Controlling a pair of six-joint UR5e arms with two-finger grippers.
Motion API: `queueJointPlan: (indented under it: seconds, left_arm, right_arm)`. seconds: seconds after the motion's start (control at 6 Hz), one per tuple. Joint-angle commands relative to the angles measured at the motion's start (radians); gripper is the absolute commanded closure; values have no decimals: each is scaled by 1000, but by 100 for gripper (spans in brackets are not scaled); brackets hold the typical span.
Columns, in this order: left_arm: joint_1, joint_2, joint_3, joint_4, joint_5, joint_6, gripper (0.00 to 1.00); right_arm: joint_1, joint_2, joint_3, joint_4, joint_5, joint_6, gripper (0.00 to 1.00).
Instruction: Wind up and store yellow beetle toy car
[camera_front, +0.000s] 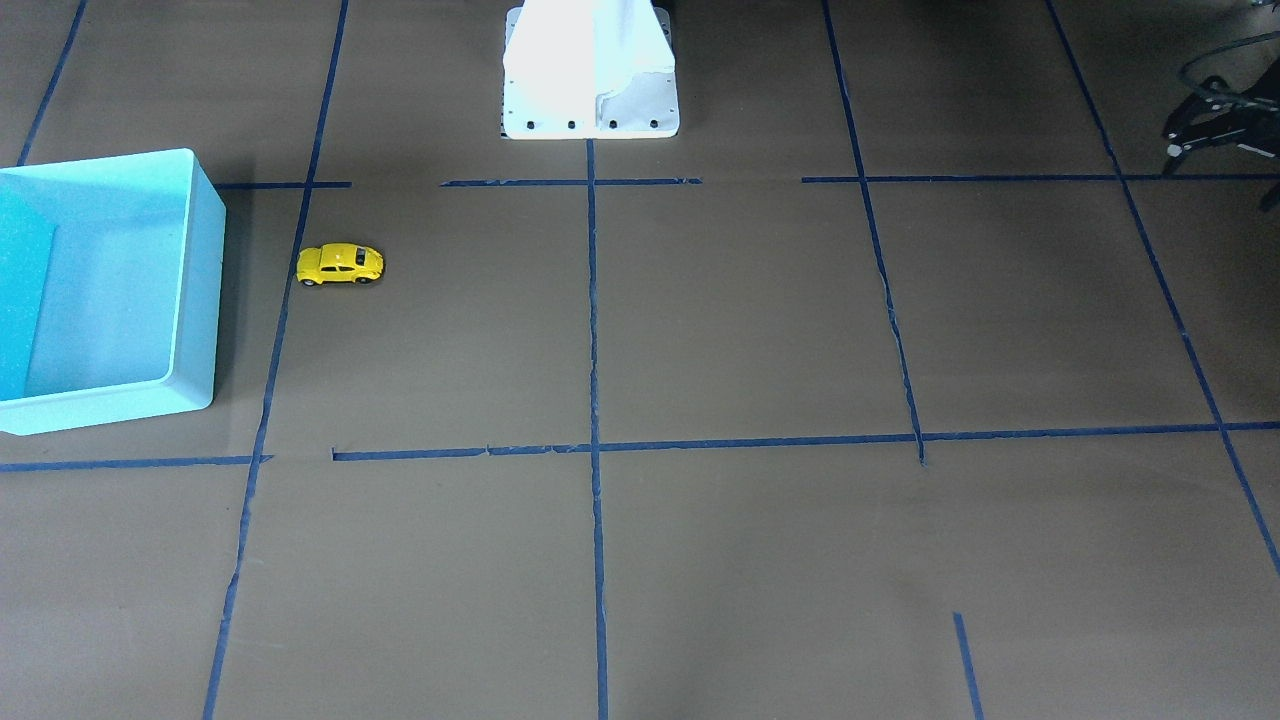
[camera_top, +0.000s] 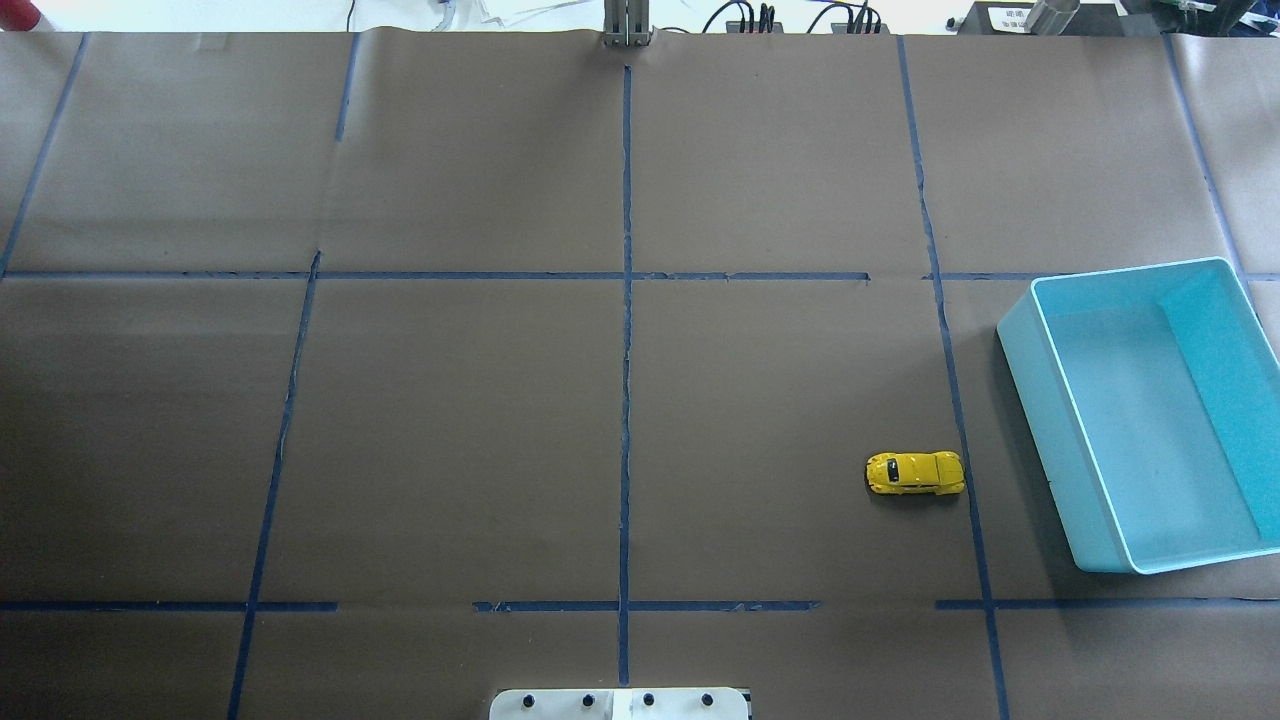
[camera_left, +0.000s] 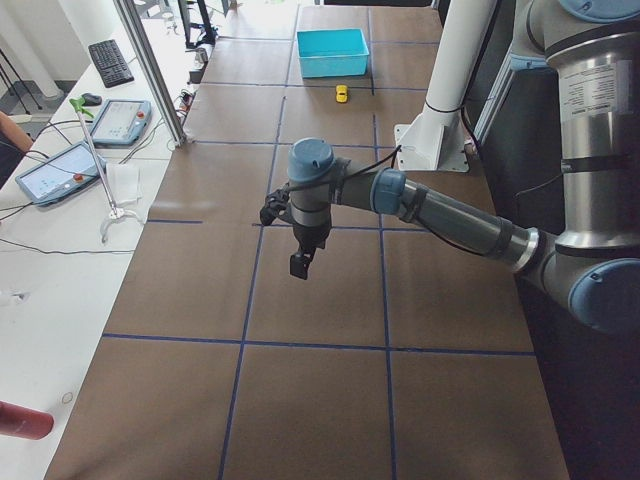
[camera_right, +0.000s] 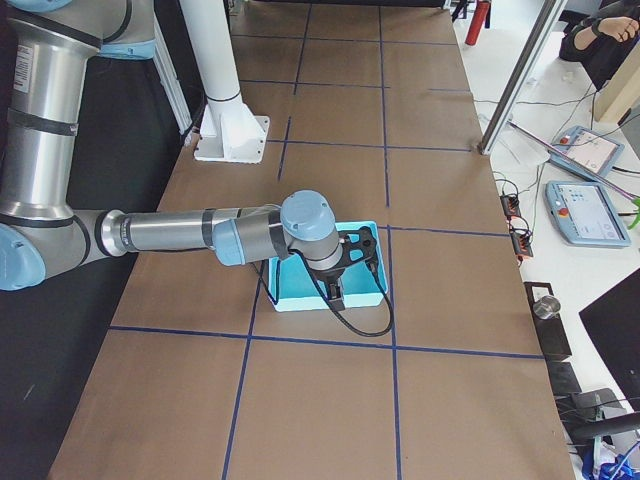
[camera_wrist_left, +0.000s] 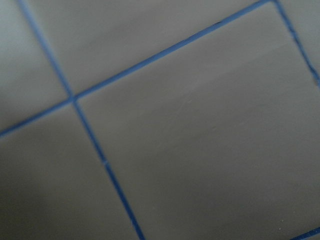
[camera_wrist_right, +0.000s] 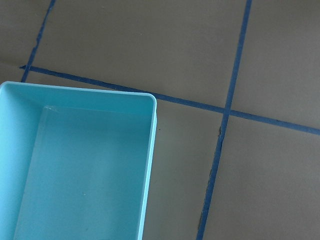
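The car is tiny, bright yellow and rounded, with dark windows and black wheels. It stands upright on its wheels, well apart from the left gripper, far beyond it.

One yellow beetle toy car, one light blue bin and one white pedestal base stand on the counter. Two arms reach over it: one left arm, one right arm.
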Motion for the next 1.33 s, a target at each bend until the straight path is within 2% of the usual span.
queueJointPlan:
  seconds: [0.0,0.17,0.33,0.5,0.67,0.83,1.0,1.17]
  left_arm:
    - [-114,87,23,4,-19,-8,0]
    - [-139,84,22,1,-13,-9,0]
    - [-139,72,39,1,-7,-9,0]
    - [-139,70,99,-13,-14,-5,0]
    - [-141,70,108,-15,-16,-6,0]
    - [-139,60,134,-16,-17,-5,0]
    - [-139,54,141,-18,-19,-5,0]
    - [-139,52,143,-18,-19,-5,0]
  right_arm:
    - [-1,-1,-168,269,44,-175,0]
    - [-1,23,-276,282,26,-176,0]
    - [-2,101,-428,277,17,-176,0]
    - [-1,182,-535,280,23,-175,0]
    - [-7,208,-519,273,76,-165,0]
    - [-15,209,-502,269,164,-36,0]
    - [-51,208,-434,269,202,193,0]
    - [-135,205,-345,267,188,333,0]
